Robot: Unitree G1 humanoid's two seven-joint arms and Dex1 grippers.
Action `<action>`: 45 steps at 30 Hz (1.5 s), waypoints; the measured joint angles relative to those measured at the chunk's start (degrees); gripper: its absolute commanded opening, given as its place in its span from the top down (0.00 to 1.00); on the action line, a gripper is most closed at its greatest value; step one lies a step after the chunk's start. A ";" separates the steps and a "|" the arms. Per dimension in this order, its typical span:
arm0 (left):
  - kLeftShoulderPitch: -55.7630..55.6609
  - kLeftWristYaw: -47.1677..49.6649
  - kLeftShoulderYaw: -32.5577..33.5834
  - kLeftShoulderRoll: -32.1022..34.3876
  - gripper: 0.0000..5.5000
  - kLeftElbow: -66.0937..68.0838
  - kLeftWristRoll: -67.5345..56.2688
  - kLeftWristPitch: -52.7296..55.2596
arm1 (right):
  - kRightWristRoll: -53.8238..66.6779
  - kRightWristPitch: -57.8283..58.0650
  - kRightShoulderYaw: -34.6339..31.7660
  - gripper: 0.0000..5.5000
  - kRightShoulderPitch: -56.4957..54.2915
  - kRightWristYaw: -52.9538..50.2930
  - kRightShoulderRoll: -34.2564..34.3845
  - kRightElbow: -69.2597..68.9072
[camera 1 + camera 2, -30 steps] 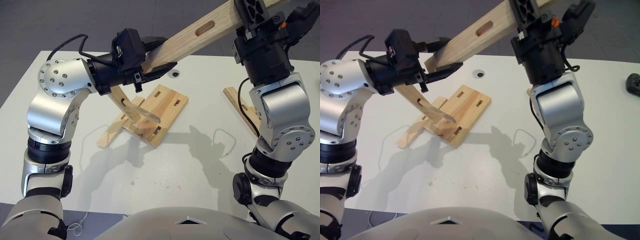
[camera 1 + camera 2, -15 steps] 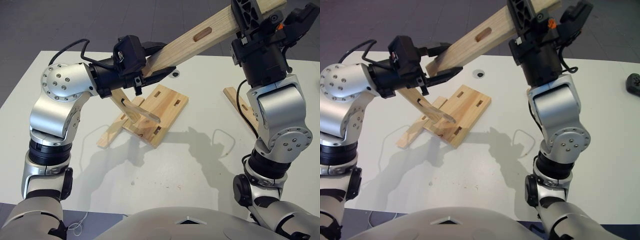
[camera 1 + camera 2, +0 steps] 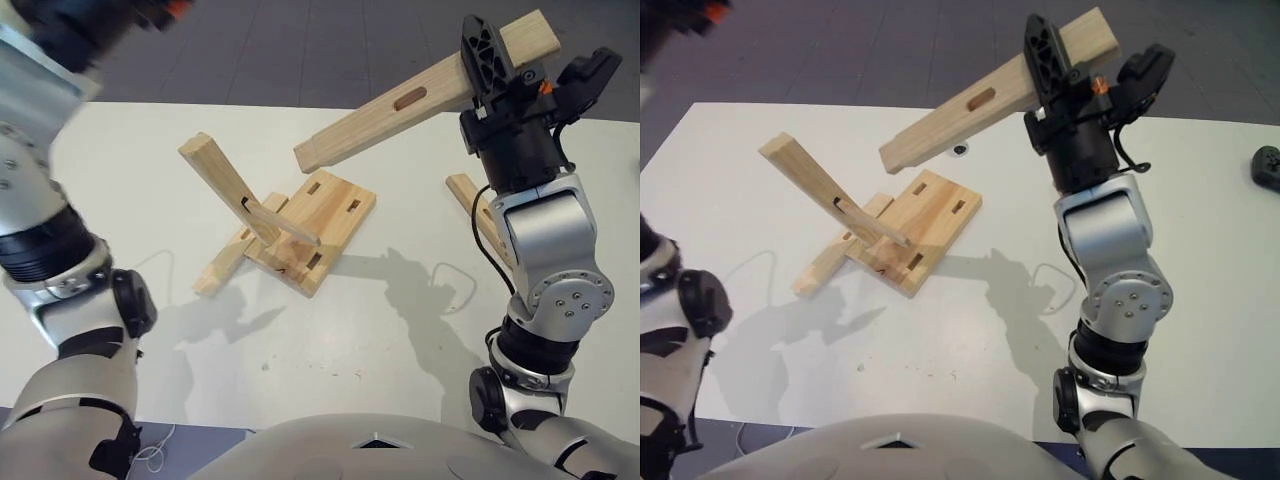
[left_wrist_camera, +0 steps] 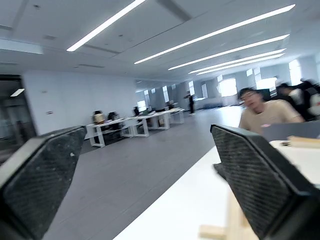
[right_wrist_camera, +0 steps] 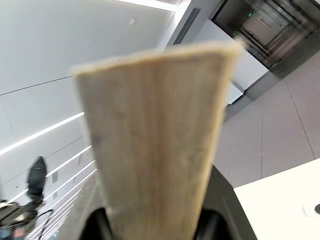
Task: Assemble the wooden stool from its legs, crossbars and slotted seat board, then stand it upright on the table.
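The right gripper (image 3: 489, 66) was up high over the far side of the table (image 3: 350, 330). It was closed tight on a wooden leg (image 3: 400, 105), near the leg's top end. The leg was in the air and tilted, with its free end pointing down toward the middle of the table. It had a long hole in its side. The free end hung above the seat board (image 3: 335, 215) and did not touch it.

The seat board lay on the table, a little lifted on one side. You could see small slots cut in it. A second leg (image 3: 225, 185) stuck up from the near edge of the board and leaned away to the left. A thin bar (image 3: 298, 232) went through it. A flat stick (image 3: 222, 264) lay under the board's left side and poked out toward the front.

One more piece of wood (image 3: 468, 197) lay on the table, just behind the right arm. The shadow of the arm's cable made a loop near it.

The left gripper (image 4: 145, 132) was lifted off to the left. Its two fingers (image 4: 250, 175) were spread wide apart, with nothing between them.
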 measured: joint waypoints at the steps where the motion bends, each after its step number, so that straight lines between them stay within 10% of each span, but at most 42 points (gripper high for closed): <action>1: 1.93 0.40 -1.30 0.83 0.04 1.30 3.55 -1.38 | 1.64 0.43 -0.04 0.81 0.64 0.45 -0.25 -0.51; 6: 14.19 6.62 -8.45 1.45 0.02 11.54 24.61 -12.58 | 9.65 6.11 2.91 0.81 5.12 6.43 -5.49 -4.52; 15: 26.62 5.99 -16.29 -2.90 0.02 7.12 33.36 -15.98 | -10.41 13.38 13.22 0.81 4.70 14.70 -13.03 -4.68; 33: 29.76 4.74 -19.48 -8.54 0.02 0.59 35.83 -13.37 | -26.38 15.17 2.24 0.81 7.66 33.46 -24.62 -2.14; 45: 21.18 -1.34 -1.21 -8.04 0.02 -17.27 -4.68 3.63 | -40.12 14.50 -1.64 0.81 10.94 37.60 -29.07 6.73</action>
